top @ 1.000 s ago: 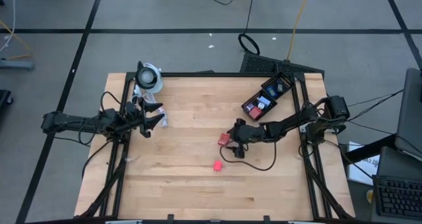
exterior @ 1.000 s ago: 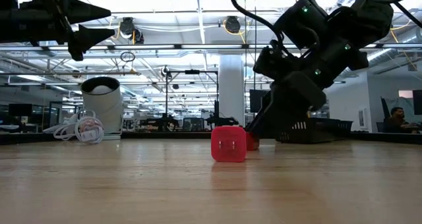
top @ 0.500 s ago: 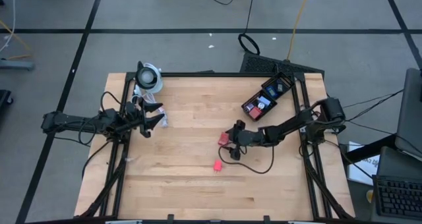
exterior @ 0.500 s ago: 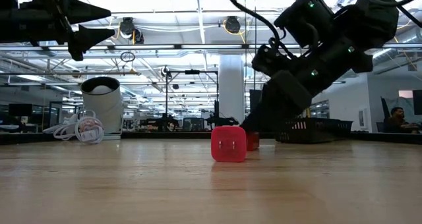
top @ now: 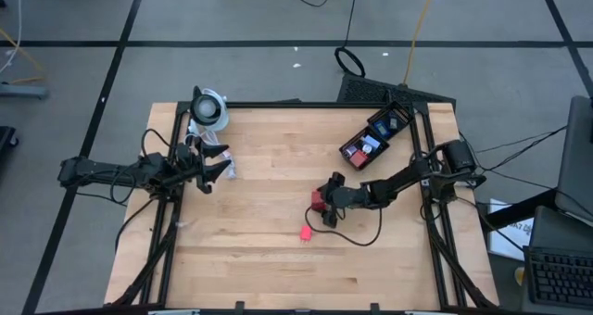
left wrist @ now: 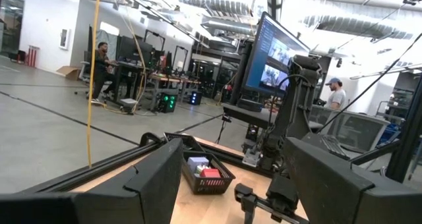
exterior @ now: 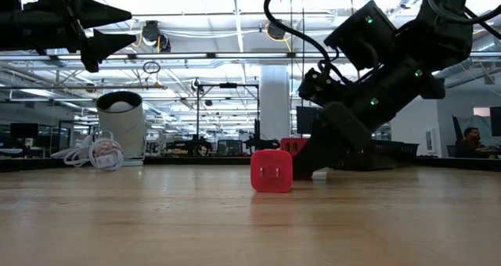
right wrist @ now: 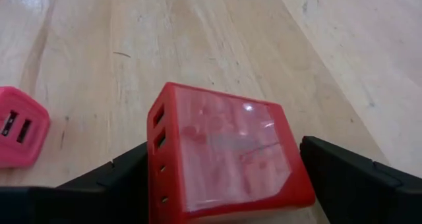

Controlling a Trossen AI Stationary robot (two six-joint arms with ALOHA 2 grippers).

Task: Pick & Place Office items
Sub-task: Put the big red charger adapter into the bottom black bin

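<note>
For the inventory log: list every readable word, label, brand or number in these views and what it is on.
None can be read.
Red block: clear face, no legible print.
Pink block: slots only, no text.
Monitor: content too small to read.
Items in the tray: labels too small to read.

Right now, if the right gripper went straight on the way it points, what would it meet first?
The red block already sits between the right gripper fingers. Past it, bare wooden table; the pink block lies off to one side, probably missed.
</note>
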